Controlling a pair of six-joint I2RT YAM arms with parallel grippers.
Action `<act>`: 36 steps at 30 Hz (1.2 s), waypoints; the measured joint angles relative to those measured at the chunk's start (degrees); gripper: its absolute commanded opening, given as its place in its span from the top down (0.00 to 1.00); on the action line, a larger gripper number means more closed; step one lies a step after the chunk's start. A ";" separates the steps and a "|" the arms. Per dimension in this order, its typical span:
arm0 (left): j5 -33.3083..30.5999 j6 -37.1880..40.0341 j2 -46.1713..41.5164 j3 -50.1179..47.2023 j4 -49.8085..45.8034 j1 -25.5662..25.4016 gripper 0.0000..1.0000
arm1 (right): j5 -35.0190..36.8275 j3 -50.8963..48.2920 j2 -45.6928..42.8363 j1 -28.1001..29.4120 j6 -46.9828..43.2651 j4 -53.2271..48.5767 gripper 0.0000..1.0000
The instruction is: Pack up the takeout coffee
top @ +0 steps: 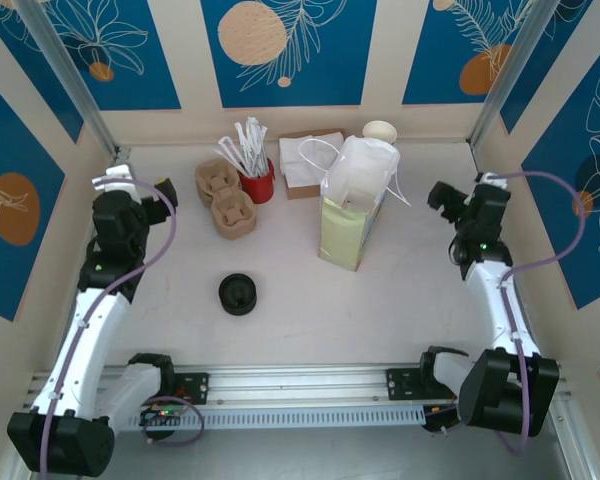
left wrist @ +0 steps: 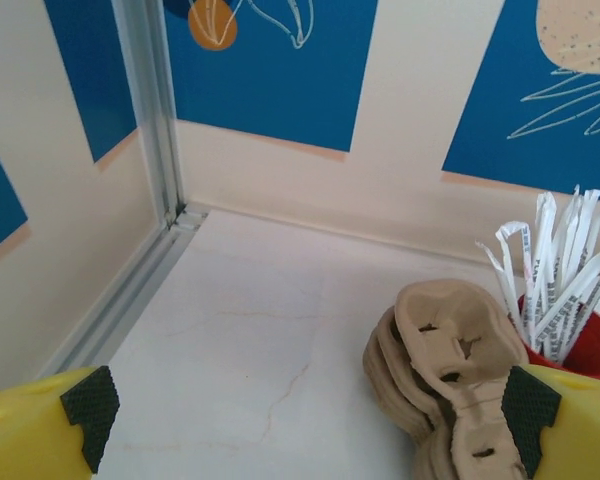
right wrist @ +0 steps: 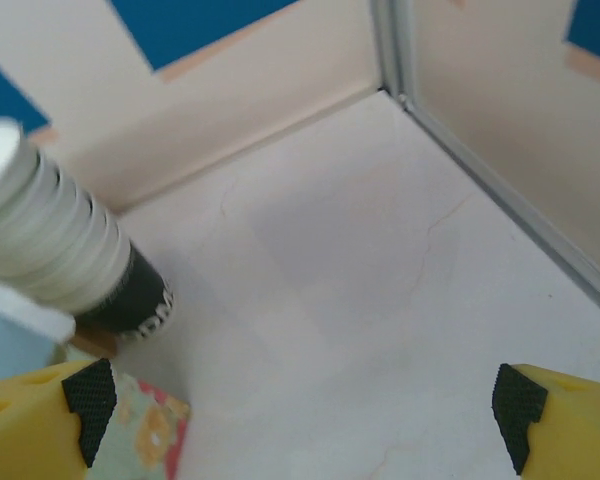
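No single takeout coffee cup can be seen. A stack of nested white cups with a dark base [top: 380, 130] stands at the back, and it also shows at the left of the right wrist view [right wrist: 50, 240]. A pale green paper bag with white handles [top: 348, 222] stands upright mid-table, mouth open. My left gripper [top: 163, 194] is open at the far left, next to the brown pulp cup carriers [left wrist: 450, 370], with nothing between its fingers [left wrist: 310, 410]. My right gripper [top: 442, 195] is open at the far right over bare table [right wrist: 305, 400].
A low pile of black lids [top: 238, 294] lies on the table in front of the carriers [top: 226, 198]. A red cup of wrapped straws [top: 257, 180] and a box of napkins [top: 308, 163] stand at the back. Walls close in on three sides.
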 measured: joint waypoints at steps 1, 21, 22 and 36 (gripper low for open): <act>-0.20 -1.29 0.55 1.79 -2.25 0.00 0.00 | -0.31 3.32 0.74 -0.83 2.21 -2.78 0.01; 11.32 -10.32 6.95 13.79 -22.27 0.00 0.00 | -18.88 49.29 30.93 4.31 12.28 -30.60 0.33; 11.56 -10.43 6.97 13.84 -22.58 0.00 0.00 | -18.86 50.93 32.30 4.72 12.35 -31.08 0.35; 12.68 -11.67 8.28 14.60 -24.22 0.00 0.00 | -13.77 70.51 50.21 10.38 11.52 -39.58 0.54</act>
